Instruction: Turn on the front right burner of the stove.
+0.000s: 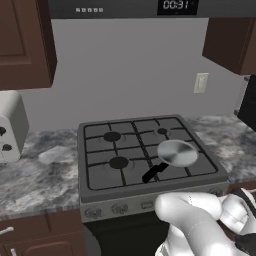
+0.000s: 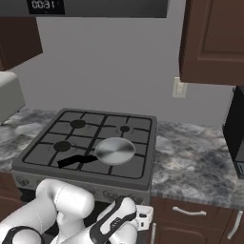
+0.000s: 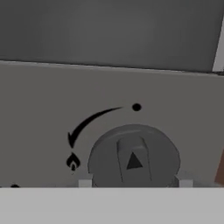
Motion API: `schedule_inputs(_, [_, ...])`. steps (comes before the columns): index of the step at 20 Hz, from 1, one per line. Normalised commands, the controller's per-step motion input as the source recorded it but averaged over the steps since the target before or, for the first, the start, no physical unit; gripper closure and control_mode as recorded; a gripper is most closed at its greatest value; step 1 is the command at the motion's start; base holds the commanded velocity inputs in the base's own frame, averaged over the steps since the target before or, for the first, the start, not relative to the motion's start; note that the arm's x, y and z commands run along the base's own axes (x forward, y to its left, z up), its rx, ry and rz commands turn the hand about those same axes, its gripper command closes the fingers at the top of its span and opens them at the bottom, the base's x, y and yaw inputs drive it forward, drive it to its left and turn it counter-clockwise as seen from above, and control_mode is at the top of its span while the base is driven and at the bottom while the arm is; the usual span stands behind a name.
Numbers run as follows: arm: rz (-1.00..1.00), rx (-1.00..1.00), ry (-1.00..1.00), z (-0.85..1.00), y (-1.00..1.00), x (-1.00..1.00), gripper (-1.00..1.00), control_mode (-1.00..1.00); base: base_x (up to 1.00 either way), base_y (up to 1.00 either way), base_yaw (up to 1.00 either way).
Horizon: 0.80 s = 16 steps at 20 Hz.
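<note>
Stove [image 1: 150,192] knob [image 3: 133,157] sat between the open pincer [image 3: 133,183] tips; it likely needed a square grip, then turning toward the flame mark [image 3: 72,162].

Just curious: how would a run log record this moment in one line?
stage: at knob | hand: fingertips flank it, grip unclear | front right burner: under pan

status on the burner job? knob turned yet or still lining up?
Done: the approach. In the hand view the knob sits dead ahead, close, on the stove front panel.
In hand: lining up on it. The pointer aims up near the dot, not at the flame mark, so it looks unturned.
Left: grip, turn along the arrow. No flame shows at the front right burner under the pan.
</note>
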Motion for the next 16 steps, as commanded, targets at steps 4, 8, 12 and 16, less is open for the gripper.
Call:
schedule_inputs(4, [0.05,-0.27,-0.04,0.12,-0.34,0.00,1.00,-1.00,0.00,0.00,0.00])
schedule_inputs(8, [0.05,-0.33,-0.10,0.01,-0.34,0.00,1.00,-1.00,0.00,0.00,0.00])
schedule_inputs(12, [0.07,-0.37,-0.02,0.11,-0.38,0.00,1.00,-1.00,0.00,0.00,0.00])
schedule_inputs(16, [0.06,-0.37,-0.03,0.19,-0.25,0.00,1.00,-1.00,0.00,0.00,0.00])
